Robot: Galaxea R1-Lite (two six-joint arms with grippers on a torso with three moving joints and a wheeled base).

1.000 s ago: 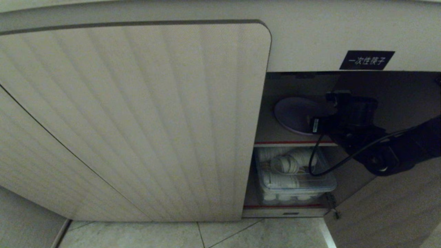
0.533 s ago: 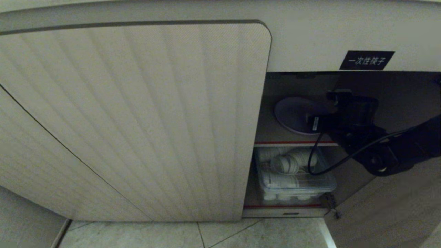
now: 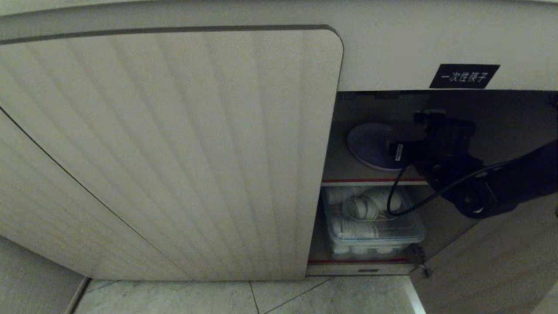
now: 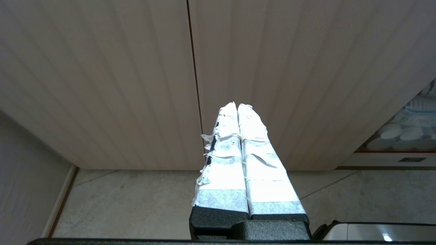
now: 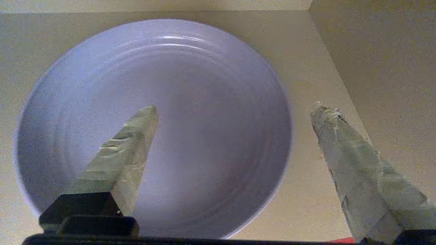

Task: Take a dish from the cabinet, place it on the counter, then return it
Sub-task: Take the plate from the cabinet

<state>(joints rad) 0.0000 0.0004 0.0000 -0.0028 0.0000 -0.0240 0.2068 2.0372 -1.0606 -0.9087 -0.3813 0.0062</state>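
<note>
Where the right-hand door stood open, the cabinet [image 3: 392, 48] showed two levels divided by an inner shelf [image 3: 370, 180] with a red front strip.

Item, upper level: the dish [image 3: 372, 146], a round lavender plate, lay flat on the shelf toward the left of the opening. In the right wrist view the dish [image 5: 190, 112] filled most of the frame, with the cabinet's back and side walls behind it.

Item, right gripper [image 5: 235, 112]: it reached into the upper level from the right, its black body in front of the plate's right edge in the head view. Its taped fingers [image 5: 129, 149] were spread wide, one over the plate's inner surface and the other beyond the rim over bare shelf. Nothing was clamped between them; whether either finger touched the plate could not be told.

Item, lower level: a clear plastic bin [image 3: 375, 226] held white cups or bowls.

Item, label [image 3: 464, 76]: black with white characters, fixed above the opening.

Item, left gripper [image 4: 237, 109]: its taped fingers were pressed together on nothing, hanging before the closed ribbed door [image 4: 289, 68] above the tiled floor [image 4: 136, 200].
</note>
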